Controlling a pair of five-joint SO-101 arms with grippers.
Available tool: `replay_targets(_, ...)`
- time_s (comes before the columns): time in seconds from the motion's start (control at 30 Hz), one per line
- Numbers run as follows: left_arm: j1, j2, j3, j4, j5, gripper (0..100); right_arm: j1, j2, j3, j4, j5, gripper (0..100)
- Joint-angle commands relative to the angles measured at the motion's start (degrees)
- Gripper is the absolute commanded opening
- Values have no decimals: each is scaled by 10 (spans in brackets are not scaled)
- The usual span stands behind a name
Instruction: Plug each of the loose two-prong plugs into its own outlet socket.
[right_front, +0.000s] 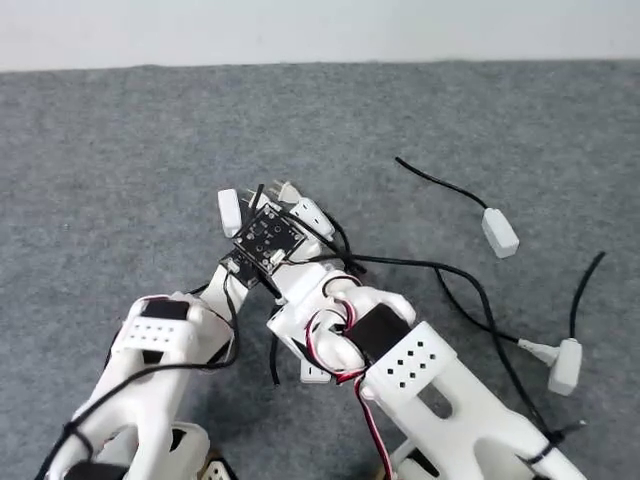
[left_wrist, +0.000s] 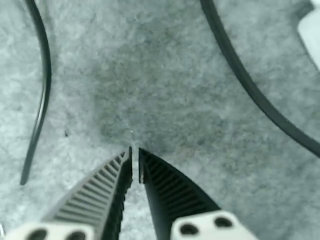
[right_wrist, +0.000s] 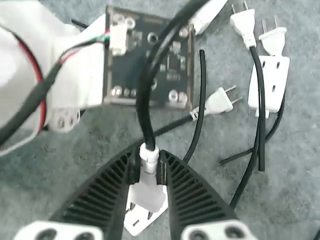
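Clamping a white two-prong plug (right_wrist: 145, 196) by its sides, the right gripper (right_wrist: 148, 162) is seen with ridged black fingers (right_wrist: 105, 190) pressed on the plug body, low over the floor covering. The plug's black cord (right_wrist: 147, 100) is led out between the fingertips and across a dark circuit board (right_wrist: 150, 60) on the other arm's wrist. The plug's prongs cannot be made out.

The left gripper (left_wrist: 135, 160) is held with its fingers (left_wrist: 107, 190) drawn almost together, a thin slit left between them and nothing caught there. Two black cords (left_wrist: 40, 90) are laid on the ground to either side of it.

Three loose plugs (right_wrist: 220, 100) are scattered past the board, two of them just beside a white outlet socket (right_wrist: 270, 82); whether either is seated cannot be told.

Everything is set on grey carpet (right_front: 120, 150), bounded at the far edge by a pale wall (right_front: 300, 30). Well apart to one side, two white pieces (right_front: 500, 232) on black leads are too small to be identified.
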Motion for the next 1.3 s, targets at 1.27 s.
replay_targets(1.27,-46,-312,139,-30,78,16,64,-1,156,-109,-68,9)
